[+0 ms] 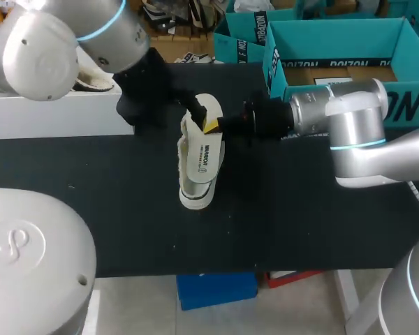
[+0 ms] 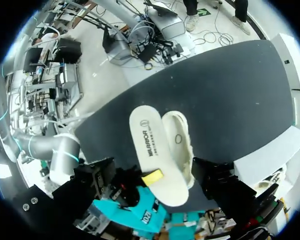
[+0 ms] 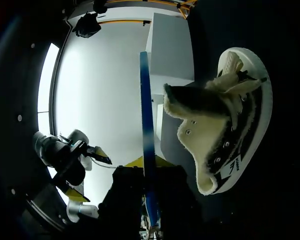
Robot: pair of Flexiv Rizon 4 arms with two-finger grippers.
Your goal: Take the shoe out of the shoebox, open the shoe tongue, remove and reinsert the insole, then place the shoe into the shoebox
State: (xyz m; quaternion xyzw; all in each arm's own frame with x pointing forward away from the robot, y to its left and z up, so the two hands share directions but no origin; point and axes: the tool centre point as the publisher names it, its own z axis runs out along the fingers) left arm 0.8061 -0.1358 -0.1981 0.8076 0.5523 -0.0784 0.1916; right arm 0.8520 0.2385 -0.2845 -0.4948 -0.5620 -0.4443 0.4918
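Insole (image 1: 204, 159) out of shoe (image 1: 195, 197), toe end pinched in R gripper (image 1: 211, 126).
Shoe mid-table (image 1: 91, 181), tongue splayed, just under the insole. L gripper (image 1: 195, 108) at collar; open. Prob. done: unboxing, tongue, insole pull. To do: reinsert, rebox. Teal shoebox (image 1: 335, 43) behind R arm, arm across its front; white box (image 1: 56, 115) by L arm.
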